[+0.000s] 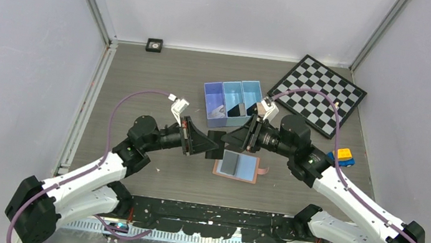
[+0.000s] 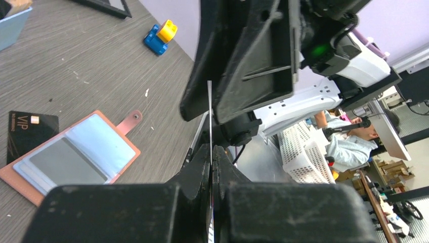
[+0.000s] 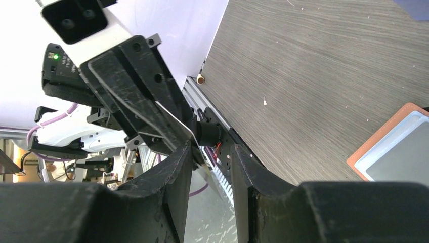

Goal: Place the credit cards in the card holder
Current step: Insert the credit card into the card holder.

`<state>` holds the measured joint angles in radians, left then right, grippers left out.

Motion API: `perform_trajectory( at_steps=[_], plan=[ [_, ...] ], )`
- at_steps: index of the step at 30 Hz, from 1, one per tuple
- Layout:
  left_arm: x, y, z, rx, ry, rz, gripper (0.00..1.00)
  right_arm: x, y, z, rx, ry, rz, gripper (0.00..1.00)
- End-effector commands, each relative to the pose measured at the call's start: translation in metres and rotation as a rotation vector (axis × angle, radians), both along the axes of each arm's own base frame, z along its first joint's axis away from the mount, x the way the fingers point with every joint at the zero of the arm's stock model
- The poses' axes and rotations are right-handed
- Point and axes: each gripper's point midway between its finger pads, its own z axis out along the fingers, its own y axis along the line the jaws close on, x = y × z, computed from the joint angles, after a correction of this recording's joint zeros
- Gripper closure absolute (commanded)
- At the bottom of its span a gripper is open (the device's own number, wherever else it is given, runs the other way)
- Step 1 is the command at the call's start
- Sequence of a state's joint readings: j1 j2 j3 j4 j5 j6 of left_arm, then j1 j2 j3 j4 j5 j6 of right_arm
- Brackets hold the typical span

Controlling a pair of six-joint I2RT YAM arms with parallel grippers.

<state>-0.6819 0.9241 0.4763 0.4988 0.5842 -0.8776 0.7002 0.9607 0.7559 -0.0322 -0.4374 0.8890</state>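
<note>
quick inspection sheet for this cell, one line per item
surface: grey wood-grain table, few pale specks
job's things: card holder lying open; held credit card in the air; VIP credit card flat beside holder
clutter: blue bin, chessboard, toy block
grippers: left gripper shut on held credit card; right gripper open beside it
cables: purple cables loop above both arms
surroundings: pale walls; person at desk outside

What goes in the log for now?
left gripper: shut on card | right gripper: open by card | wallet: open
</note>
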Motion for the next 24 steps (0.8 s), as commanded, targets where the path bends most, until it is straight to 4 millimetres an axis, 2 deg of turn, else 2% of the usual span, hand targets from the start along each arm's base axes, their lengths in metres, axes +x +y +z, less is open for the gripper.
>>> perform_trajectory(
  at_steps=[1, 4, 9, 16, 18, 20, 21, 22, 24],
  plan=[
    [-0.006, 0.004, 0.028, -0.056, -0.109, 0.002, 1.0, -0.001, -0.002, 0.003, -0.001, -0.033, -0.007, 0.62],
    [-0.006, 0.003, 0.026, -0.049, -0.104, 0.002, 1.0, -0.003, 0.002, 0.006, 0.017, -0.03, 0.016, 0.62],
    [-0.006, 0.001, 0.026, -0.053, -0.097, -0.01, 1.0, -0.012, 0.01, 0.021, 0.097, -0.042, 0.083, 0.64],
    [-0.004, -0.002, 0.025, -0.065, -0.089, -0.019, 1.0, -0.016, 0.016, 0.021, 0.131, -0.02, 0.134, 0.76],
    [-0.003, -0.004, 0.023, -0.063, -0.081, -0.019, 1.0, -0.017, 0.018, 0.021, 0.146, -0.023, 0.141, 0.84],
    [-0.002, -0.004, 0.021, -0.057, -0.076, -0.02, 1.0, -0.01, 0.014, 0.016, 0.113, -0.012, 0.086, 0.99],
    [-0.001, -0.004, 0.019, -0.049, -0.074, -0.019, 0.98, -0.001, 0.008, 0.005, 0.052, -0.006, 0.024, 1.0],
    [0.001, -0.004, 0.011, -0.021, -0.06, -0.011, 0.9, 0.008, -0.003, -0.008, -0.032, 0.008, -0.051, 1.0],
    [0.01, -0.003, -0.009, 0.057, -0.015, 0.035, 0.67, 0.021, -0.028, -0.028, -0.17, 0.029, -0.17, 1.0]
  ],
)
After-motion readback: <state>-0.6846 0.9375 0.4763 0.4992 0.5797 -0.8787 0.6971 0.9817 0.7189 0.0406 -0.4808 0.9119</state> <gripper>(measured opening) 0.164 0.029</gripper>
